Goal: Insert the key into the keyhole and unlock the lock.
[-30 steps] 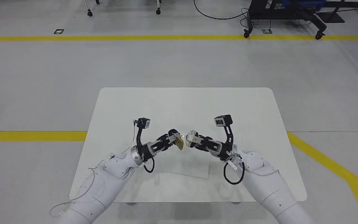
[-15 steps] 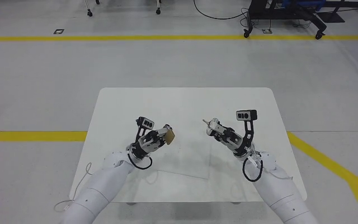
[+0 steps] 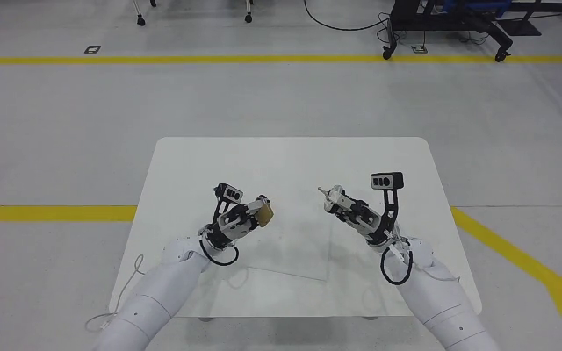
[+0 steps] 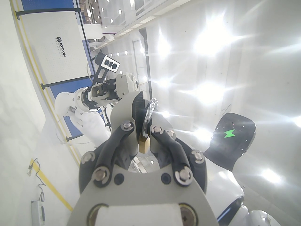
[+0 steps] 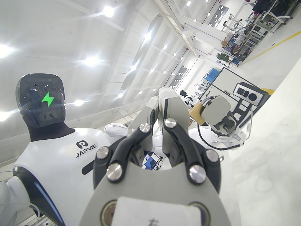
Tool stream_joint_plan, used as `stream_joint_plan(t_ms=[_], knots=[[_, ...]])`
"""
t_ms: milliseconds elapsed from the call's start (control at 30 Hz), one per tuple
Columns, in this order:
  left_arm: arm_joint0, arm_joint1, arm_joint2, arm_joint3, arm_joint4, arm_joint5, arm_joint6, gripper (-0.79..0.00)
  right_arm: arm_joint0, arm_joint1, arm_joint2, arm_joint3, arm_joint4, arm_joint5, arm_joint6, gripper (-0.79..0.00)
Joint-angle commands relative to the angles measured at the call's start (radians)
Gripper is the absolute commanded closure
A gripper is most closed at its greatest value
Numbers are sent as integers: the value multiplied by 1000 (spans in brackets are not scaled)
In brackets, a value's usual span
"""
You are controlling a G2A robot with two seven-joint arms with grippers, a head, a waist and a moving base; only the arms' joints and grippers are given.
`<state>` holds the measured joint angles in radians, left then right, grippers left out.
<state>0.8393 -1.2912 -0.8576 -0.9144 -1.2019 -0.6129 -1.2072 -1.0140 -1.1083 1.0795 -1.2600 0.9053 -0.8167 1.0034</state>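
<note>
While both grippers hang above the white table [image 3: 386, 158], neither stands near an edge. Tabletop extends well beyond the fingertips of each, toward the far edge and outward to either side. Left gripper [image 3: 255, 215] and right gripper [image 3: 332, 199] face each other, well apart, with a wide gap between their fingertips.

Left gripper: fingers [image 4: 128, 116] are clamped on the lock [image 3: 264, 211]. Its brass body projects past the fingertips on the side turned toward the right gripper. In the left wrist view a bright metal part sits between the pads, with brass showing deeper in, toward the palm. The lock's long axis runs roughly across the fingers, the brass end directed toward the right gripper's side and the near edge. The keyhole cannot be made out.

Right gripper: fingers [image 5: 174, 109] are drawn together, tips touching or nearly so. A thin tip, taken to be the key [image 3: 321, 189], juts from the fingertips. It is aimed mostly toward the lock's side and somewhat toward the far edge, and is too small to judge further. Key and lock are apart, not engaged.
</note>
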Motion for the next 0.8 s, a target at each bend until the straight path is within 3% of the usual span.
stream_joint_plan(t_ms=[0,367,433,500,600,767], knots=[[0,0,0,0,0,0,0,0,0,0,0,0,0,0,0,0],[0,0,0,0,0,0,0,0,-3,0,0,-2,-17,11,-7,0],[-5,2,-18,2,54,-53,84,0,-16,1,-5,-34,-63,53,-20,0],[2,-3,-30,-37,36,-45,150,0,-29,4,2,-57,-121,79,-34,0],[-25,-13,-28,-14,87,-28,264,0,-59,6,14,-96,-254,98,-145,0],[-83,-46,13,32,185,2,440,0,-142,1,38,-225,-569,143,-463,0]])
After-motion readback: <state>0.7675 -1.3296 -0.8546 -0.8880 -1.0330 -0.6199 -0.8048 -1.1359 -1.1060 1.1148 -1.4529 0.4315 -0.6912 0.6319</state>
